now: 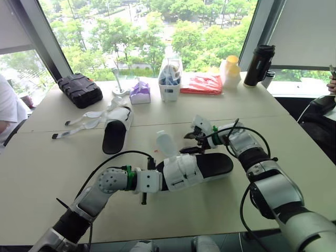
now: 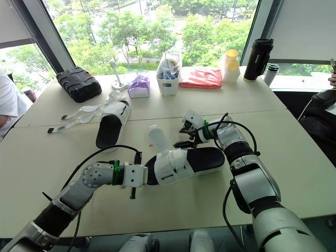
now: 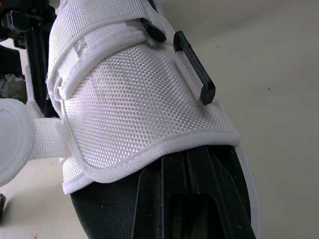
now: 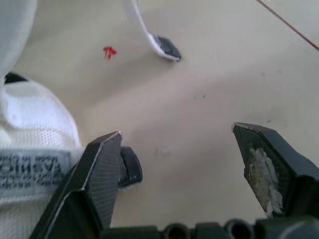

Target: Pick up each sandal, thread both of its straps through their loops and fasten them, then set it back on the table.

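Nearest to us, the left gripper [image 1: 159,181] meets the near sandal [image 1: 212,165] at its 9 o'clock end, where the white mesh upper [image 3: 139,99] wraps over the black footbed. This gripper is closed. The near sandal lies across the middle of the table [image 1: 294,126], its long axis running from 9 to 3 o'clock and its bare footbed toward 3 o'clock. One strap [image 1: 165,143] stands unfastened from the upper, pointing toward 11 o'clock with its rounded end up. We see the right gripper [image 4: 177,134] at 12 o'clock of the near sandal, just beside the upper, with its jaws spread wide and nothing between them. One of its fingers [image 4: 94,174] sits just beside a small black piece at the edge of the upper; we cannot tell what that piece is. The far sandal [image 1: 116,131] lies at 10 o'clock of the near one, well apart from both grippers, with its loose straps [image 1: 84,123] splayed flat on the table toward 9 o'clock. Along the 12 o'clock edge of the table we note, from 10 round to 1 o'clock, a black case [image 1: 80,90], a purple pack [image 1: 139,92], a white basket [image 1: 170,83], a red packet [image 1: 202,84], a yellow-capped container [image 1: 231,71] and a black flask [image 1: 259,65]. A person's white sleeve [image 1: 9,110] shows at the 9 o'clock edge.
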You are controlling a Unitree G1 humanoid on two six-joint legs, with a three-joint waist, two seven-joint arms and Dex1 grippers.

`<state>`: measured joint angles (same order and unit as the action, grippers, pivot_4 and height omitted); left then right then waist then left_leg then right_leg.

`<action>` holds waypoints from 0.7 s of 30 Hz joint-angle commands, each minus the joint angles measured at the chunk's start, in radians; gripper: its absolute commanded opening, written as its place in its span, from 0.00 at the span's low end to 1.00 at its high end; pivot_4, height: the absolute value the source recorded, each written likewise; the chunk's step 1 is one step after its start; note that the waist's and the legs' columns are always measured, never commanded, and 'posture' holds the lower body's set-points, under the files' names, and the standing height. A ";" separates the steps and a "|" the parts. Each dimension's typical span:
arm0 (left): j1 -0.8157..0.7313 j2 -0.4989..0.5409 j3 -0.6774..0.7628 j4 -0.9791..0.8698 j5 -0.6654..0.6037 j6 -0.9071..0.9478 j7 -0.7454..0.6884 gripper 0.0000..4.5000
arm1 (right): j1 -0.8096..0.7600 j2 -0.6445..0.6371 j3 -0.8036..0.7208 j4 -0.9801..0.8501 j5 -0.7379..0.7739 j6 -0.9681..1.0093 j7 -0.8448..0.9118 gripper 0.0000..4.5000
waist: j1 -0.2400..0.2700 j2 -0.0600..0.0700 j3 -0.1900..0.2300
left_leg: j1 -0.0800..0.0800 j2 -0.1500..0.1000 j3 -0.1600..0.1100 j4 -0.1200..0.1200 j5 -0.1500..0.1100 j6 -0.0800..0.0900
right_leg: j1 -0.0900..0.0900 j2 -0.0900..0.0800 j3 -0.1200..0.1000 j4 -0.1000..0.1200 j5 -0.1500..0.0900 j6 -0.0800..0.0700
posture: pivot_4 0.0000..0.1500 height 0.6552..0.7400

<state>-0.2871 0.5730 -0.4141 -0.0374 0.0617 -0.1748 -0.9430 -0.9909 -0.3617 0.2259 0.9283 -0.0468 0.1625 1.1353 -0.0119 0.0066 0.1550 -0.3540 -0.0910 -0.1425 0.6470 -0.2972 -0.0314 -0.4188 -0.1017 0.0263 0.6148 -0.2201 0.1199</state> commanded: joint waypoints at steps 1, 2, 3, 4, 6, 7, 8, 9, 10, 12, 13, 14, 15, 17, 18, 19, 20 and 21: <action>0.042 0.012 -0.075 0.092 0.082 0.060 -0.031 0.00 | -0.069 0.004 -0.067 0.000 0.048 0.014 -0.024 0.87 | 0.000 0.000 0.000 | 0.000 0.000 0.000 0.000 0.000 0.000 | 0.000 0.000 0.000 0.000 0.000 0.000 | 1.00 1.00; 0.042 0.012 -0.075 0.094 0.082 0.059 -0.031 0.00 | -0.094 0.004 -0.087 -0.001 0.071 0.066 -0.013 0.87 | 0.000 0.000 0.000 | 0.000 0.000 0.000 0.000 0.000 0.000 | 0.000 0.000 0.000 0.000 0.000 0.000 | 1.00 1.00; 0.041 0.012 -0.075 0.096 0.083 0.057 -0.031 0.00 | -0.121 0.000 -0.105 -0.007 0.095 0.124 0.009 0.87 | 0.000 0.000 0.000 | 0.000 0.000 0.000 0.000 0.000 0.000 | 0.000 0.000 0.000 0.000 0.000 0.000 | 1.00 1.00; 0.040 0.012 -0.075 0.098 0.083 0.056 -0.031 0.00 | -0.142 -0.007 -0.114 -0.017 0.112 0.184 0.037 0.87 | 0.000 0.000 0.000 | 0.000 0.000 0.000 0.000 0.000 0.000 | 0.000 0.000 0.000 0.000 0.000 0.000 | 1.00 1.00; 0.040 0.012 -0.077 0.098 0.085 0.053 -0.032 0.00 | -0.163 -0.019 -0.124 -0.039 0.132 0.268 0.071 0.87 | 0.001 0.000 0.000 | 0.000 0.000 -0.001 0.000 0.000 0.000 | 0.000 0.000 0.000 0.000 0.000 0.000 | 1.00 1.00; 0.039 0.012 -0.077 0.101 0.086 0.052 -0.032 0.00 | -0.167 -0.021 -0.125 -0.044 0.135 0.288 0.074 0.87 | 0.001 0.000 0.000 | 0.000 0.000 -0.001 0.000 0.000 0.000 | 0.000 0.000 0.000 0.000 0.000 0.000 | 1.00 1.00; 0.038 0.011 -0.078 0.103 0.086 0.051 -0.032 0.00 | -0.182 -0.023 -0.131 -0.052 0.148 0.347 0.083 0.87 | 0.001 0.000 0.000 | 0.000 0.000 -0.001 0.000 0.000 0.000 | 0.000 0.000 0.000 0.000 0.000 0.000 | 1.00 1.00; 0.037 0.010 -0.078 0.104 0.086 0.050 -0.032 0.00 | -0.193 -0.025 -0.136 -0.060 0.157 0.391 0.088 0.87 | 0.001 0.000 0.000 | 0.000 0.000 -0.001 0.000 0.000 0.000 | 0.000 0.000 0.000 0.000 0.000 0.000 | 1.00 1.00; 0.035 0.009 -0.080 0.107 0.087 0.048 -0.032 0.00 | -0.207 -0.028 -0.140 -0.072 0.174 0.457 0.109 0.87 | 0.001 0.000 0.000 | 0.000 0.000 -0.001 0.000 0.000 0.000 | 0.000 0.000 0.000 0.000 0.000 0.000 | 1.00 1.00; 0.032 0.007 -0.082 0.111 0.089 0.045 -0.032 0.00 | -0.221 -0.034 -0.136 -0.097 0.197 0.551 0.142 0.87 | 0.001 0.000 0.000 | -0.001 0.000 -0.001 0.000 0.000 0.000 | 0.000 0.000 0.000 0.000 0.000 0.000 | 1.00 1.00; 0.031 0.006 -0.083 0.111 0.090 0.044 -0.032 0.00 | -0.220 -0.034 -0.128 -0.111 0.204 0.586 0.158 0.87 | 0.001 0.000 0.000 | -0.001 0.000 -0.001 0.000 0.000 0.000 | 0.000 0.000 0.000 0.000 0.000 0.000 | 1.00 1.00; 0.030 0.005 -0.084 0.112 0.091 0.044 -0.032 0.00 | -0.216 -0.034 -0.122 -0.123 0.208 0.608 0.165 0.87 | 0.001 0.000 0.000 | -0.001 0.000 -0.001 0.000 0.000 0.000 | 0.000 0.000 0.000 0.000 0.000 0.000 | 1.00 1.00; 0.029 0.004 -0.084 0.115 0.091 0.043 -0.032 0.00 | -0.212 -0.031 -0.112 -0.137 0.212 0.635 0.174 0.87 | 0.001 0.000 0.000 | -0.001 0.000 -0.001 0.000 0.000 0.000 | -0.001 0.000 0.000 0.000 0.000 0.000 | 1.00 1.00; 0.027 0.002 -0.085 0.118 0.093 0.040 -0.032 0.00 | -0.194 -0.022 -0.084 -0.165 0.210 0.676 0.185 0.87 | 0.002 0.000 0.000 | -0.001 0.000 -0.001 0.000 0.000 0.000 | -0.001 0.000 0.000 0.000 0.000 0.000 | 1.00 1.00; 0.026 0.001 -0.085 0.119 0.094 0.039 -0.032 0.00 | -0.182 -0.014 -0.075 -0.177 0.208 0.682 0.182 0.87 | 0.002 0.000 0.000 | -0.001 0.000 -0.001 0.000 0.000 0.000 | 0.000 0.000 0.000 0.000 0.000 0.000 | 1.00 1.00; 0.026 0.001 -0.085 0.119 0.094 0.038 -0.031 0.00 | -0.171 -0.007 -0.066 -0.185 0.207 0.685 0.182 0.87 | 0.002 0.000 0.000 | -0.001 0.000 -0.001 0.000 0.000 0.000 | 0.000 0.000 0.000 0.000 0.000 0.000 | 1.00 1.00; 0.026 0.001 -0.085 0.119 0.095 0.037 -0.031 0.00 | -0.164 -0.003 -0.056 -0.191 0.207 0.691 0.187 0.87 | 0.002 0.000 0.000 | -0.001 0.000 -0.001 0.001 0.000 0.000 | 0.000 0.000 0.000 0.000 0.000 0.000 | 1.00 1.00; 0.026 0.001 -0.083 0.119 0.094 0.038 -0.032 0.00 | -0.159 0.004 -0.043 -0.191 0.209 0.701 0.198 0.87 | 0.002 0.000 0.000 | -0.001 0.000 -0.001 0.001 0.000 0.000 | 0.000 0.000 0.000 0.000 0.000 0.000 | 1.00 1.00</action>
<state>-0.2997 0.5665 -0.4159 -0.0218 0.0640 -0.1829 -0.9520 -1.1478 -0.3667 0.1699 0.7684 0.1434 0.8491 1.3142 -0.0097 0.0068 0.1550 -0.3545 -0.0911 -0.1436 0.6478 -0.2972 -0.0314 -0.4189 -0.1019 0.0263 0.6149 -0.2201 0.1199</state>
